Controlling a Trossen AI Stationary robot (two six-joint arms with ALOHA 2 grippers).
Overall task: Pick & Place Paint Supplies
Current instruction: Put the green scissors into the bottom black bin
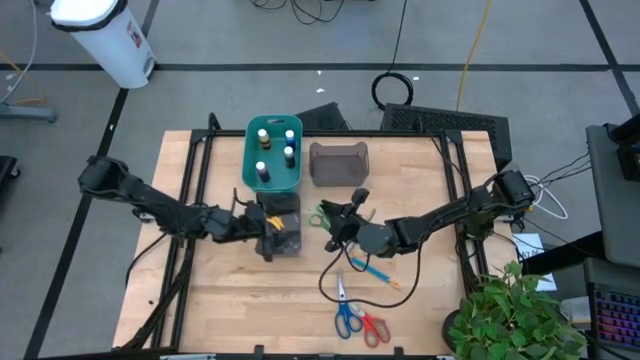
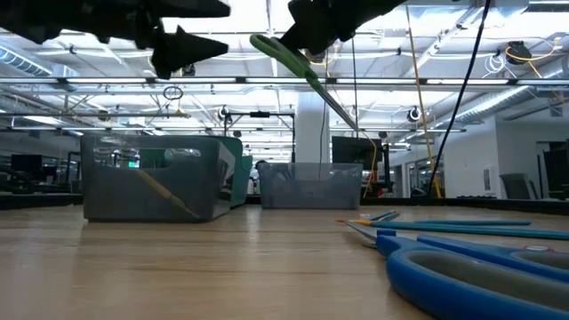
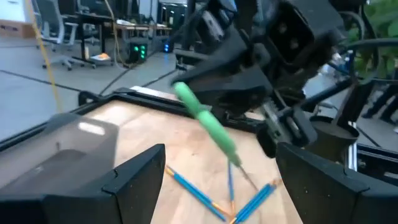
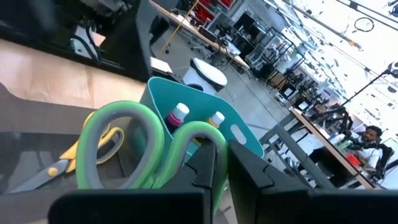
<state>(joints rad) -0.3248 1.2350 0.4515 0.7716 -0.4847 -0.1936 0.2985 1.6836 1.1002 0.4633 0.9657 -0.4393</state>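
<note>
Centrally, the right end effector [image 1: 340, 222] is clenched on the green-handled scissors [image 1: 327, 217], held clear above the counter [image 1: 230, 300] just beside the dark grey bin [image 1: 279, 225]. The left end effector [image 1: 262, 222] hangs over that bin with its fingers [image 3: 134, 180] spread and nothing between them. Yellow-handled scissors [image 4: 93, 144] lie inside the bin. White-capped paint bottles [image 1: 263, 137] stand in the teal bin [image 1: 274, 183]; an empty grey bin [image 1: 338, 163] sits beside it. Blue brushes [image 1: 370, 267], blue-handled scissors [image 1: 345, 312] and red-handled scissors [image 1: 375, 328] lie near the counter's front edge.
</note>
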